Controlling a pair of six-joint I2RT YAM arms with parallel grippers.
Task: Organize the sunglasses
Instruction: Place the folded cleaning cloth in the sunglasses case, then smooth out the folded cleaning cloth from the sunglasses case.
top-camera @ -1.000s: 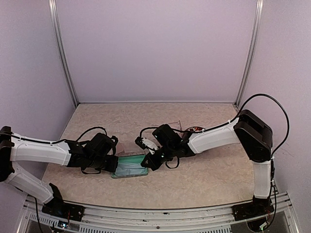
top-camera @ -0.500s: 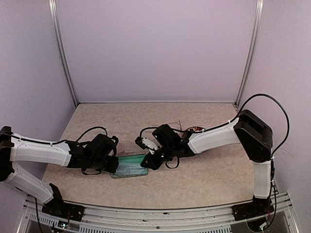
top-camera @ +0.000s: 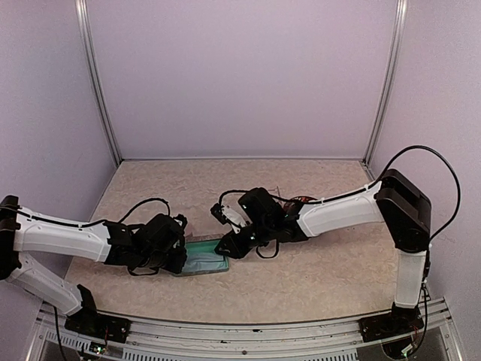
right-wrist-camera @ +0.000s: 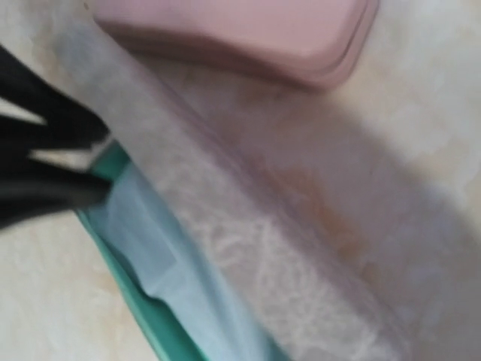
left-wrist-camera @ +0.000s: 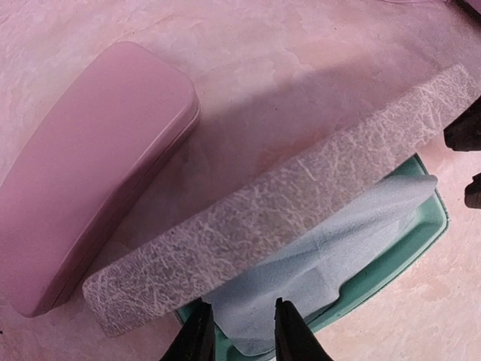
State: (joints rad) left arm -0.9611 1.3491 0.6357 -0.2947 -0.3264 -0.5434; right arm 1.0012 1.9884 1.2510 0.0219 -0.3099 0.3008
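An open case lies between my grippers, with a grey textured lid (left-wrist-camera: 301, 203), a teal inside (left-wrist-camera: 425, 237) and a light-blue cloth (left-wrist-camera: 338, 252) in it. My left gripper (left-wrist-camera: 240, 308) is open at the case's left end (top-camera: 203, 259), its fingers apart over the cloth's corner. My right gripper (top-camera: 225, 247) hovers at the case's right end; its own view is blurred and shows no fingers. A red patterned round thing peeks out behind the right forearm, mostly hidden. A thin pale arm (top-camera: 276, 189) of the sunglasses shows beside it.
A shut pink case (left-wrist-camera: 90, 173) lies just behind the open one, close to the lid. In the right wrist view the left gripper's black fingers (right-wrist-camera: 45, 150) sit at the case's far end. Side walls and metal posts bound the table.
The left wrist has slid a little right, toward the case's end. The right wrist has drawn slightly back and up from the case's right end, and its elbow has swung right.
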